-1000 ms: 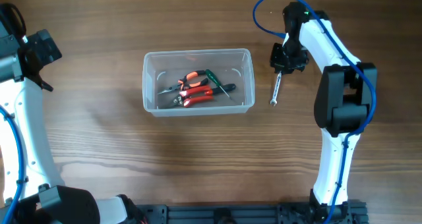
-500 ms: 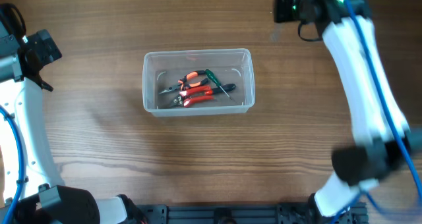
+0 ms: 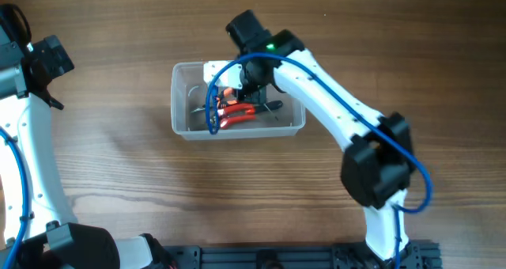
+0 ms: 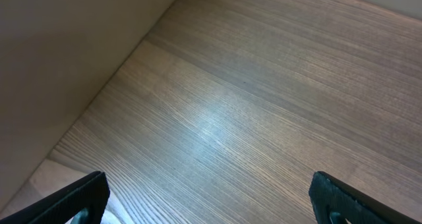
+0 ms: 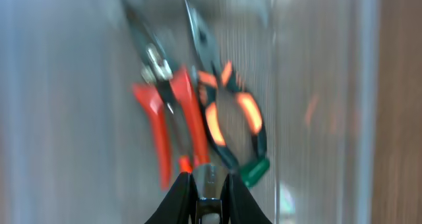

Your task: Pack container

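Note:
The clear plastic container (image 3: 178, 103) sits mid-table; its wall also shows in the right wrist view (image 5: 316, 105). Inside lie red-handled pliers (image 3: 235, 115) (image 5: 161, 118), orange-and-black pliers (image 5: 231, 115) and a green-handled screwdriver (image 3: 273, 105) (image 5: 254, 171). My right gripper (image 3: 253, 85) (image 5: 206, 184) hangs over the container's middle, shut on a slim silver metal tool (image 5: 206, 174) above the pliers. The arm hides that tool in the overhead view. My left gripper (image 3: 47, 63) (image 4: 211, 211) is open and empty over bare wood at the far left.
The right arm (image 3: 332, 103) stretches diagonally over the container's right end, and its blue cable (image 3: 212, 103) hangs across the tub. A wall or table edge (image 4: 66, 66) runs beside the left gripper.
My right gripper lifted the silver tool from the table right of the container, swung up to the back, and now hangs over the container. The left arm has not moved.

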Motion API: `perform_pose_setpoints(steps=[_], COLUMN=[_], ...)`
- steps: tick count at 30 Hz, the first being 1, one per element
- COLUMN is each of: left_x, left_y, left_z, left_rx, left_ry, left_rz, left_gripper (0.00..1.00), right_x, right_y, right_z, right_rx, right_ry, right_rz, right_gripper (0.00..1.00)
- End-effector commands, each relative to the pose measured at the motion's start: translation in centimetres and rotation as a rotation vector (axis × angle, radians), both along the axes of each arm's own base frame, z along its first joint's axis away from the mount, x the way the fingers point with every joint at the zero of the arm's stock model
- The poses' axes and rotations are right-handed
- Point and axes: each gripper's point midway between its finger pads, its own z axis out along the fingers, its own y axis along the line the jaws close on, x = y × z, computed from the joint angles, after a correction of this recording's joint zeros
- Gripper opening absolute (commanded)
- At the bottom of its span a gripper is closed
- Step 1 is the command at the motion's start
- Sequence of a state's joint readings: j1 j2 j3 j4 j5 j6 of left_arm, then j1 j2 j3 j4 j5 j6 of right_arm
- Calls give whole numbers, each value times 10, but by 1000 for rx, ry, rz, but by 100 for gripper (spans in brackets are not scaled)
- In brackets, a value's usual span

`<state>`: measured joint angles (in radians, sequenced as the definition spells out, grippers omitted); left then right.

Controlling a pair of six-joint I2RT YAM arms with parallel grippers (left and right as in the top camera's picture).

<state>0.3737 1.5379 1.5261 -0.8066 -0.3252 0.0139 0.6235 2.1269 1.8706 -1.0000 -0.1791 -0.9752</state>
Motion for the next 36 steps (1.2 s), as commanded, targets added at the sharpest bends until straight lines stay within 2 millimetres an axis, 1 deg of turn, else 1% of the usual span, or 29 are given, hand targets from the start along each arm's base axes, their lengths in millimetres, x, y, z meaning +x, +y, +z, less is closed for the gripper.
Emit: perform_pose_setpoints(steps=[1, 4, 7, 8, 10, 11, 14, 15, 16, 17, 19, 20, 21, 22, 24, 25, 26, 28, 30, 33, 36], left_x=[0, 1, 1, 1, 1, 1, 1, 0, 1, 1, 1, 1, 1, 0, 1, 0, 1, 1, 1, 1, 1], left_y=[4, 4, 4, 4, 4, 4, 4, 4, 4, 4, 4, 4, 4, 4, 4, 4, 4, 4, 4, 4, 4], left_z=[1, 1, 1, 1, 1, 1, 1, 1, 1, 1, 1, 1, 1, 1, 1, 1, 1, 1, 1, 1, 1], left_rx=[8, 8, 8, 8, 8, 8, 8, 8, 8, 8, 8, 8, 7, 8, 8, 8, 7, 8, 8, 8, 8], left_ry=[0, -1, -1, -1, -1, -1, -1, 0, -1, -1, -1, -1, -1, 0, -1, 0, -1, -1, -1, -1, -1], left_rz=[10, 10, 10, 10, 10, 10, 10, 10, 10, 10, 10, 10, 9, 10, 10, 10, 9, 10, 10, 10, 10], left_gripper=[100, 100, 100, 100, 100, 100, 100, 100, 100, 100, 100, 100, 100, 100, 100, 100, 100, 100, 100, 100, 100], right_x=[15, 12, 10, 11, 13, 17, 23, 30, 35, 39, 43, 44, 45, 46, 48, 50, 51, 56, 60, 60, 57], right_y=[-11, -2, 3, 3, 6, 9, 11, 7, 3, -4, -20, -28, -39, -69, -97, -123, -137, -160, -171, -172, -156], right_z=[-14, -22, -23, -23, -18, -13, 7, 22, 35, 52, 93, 109, 131, 176, 207, 228, 237, 249, 250, 244, 248], right_rx=[-107, -67, -44, -43, -24, -1, 54, 79, 99, 128, 192, 217, 249, 313, 350, 375, 387, 406, 408, 396, 451], right_ry=[-90, -58, -49, -51, -50, -46, -25, -30, -41, -54, -97, -121, -153, -226, -291, -336, -358, -390, -394, -377, -348], right_rz=[110, 126, 132, 131, 67, -17, -204, -326, -413, -490, -549, -561, -579, -624, -674, -722, -749, -796, -816, -823, -770], right_gripper=[4, 4, 4, 10, 43, 100, 100, 100, 100, 100, 100, 100, 100, 100, 100, 100, 100, 100, 100, 100, 100])
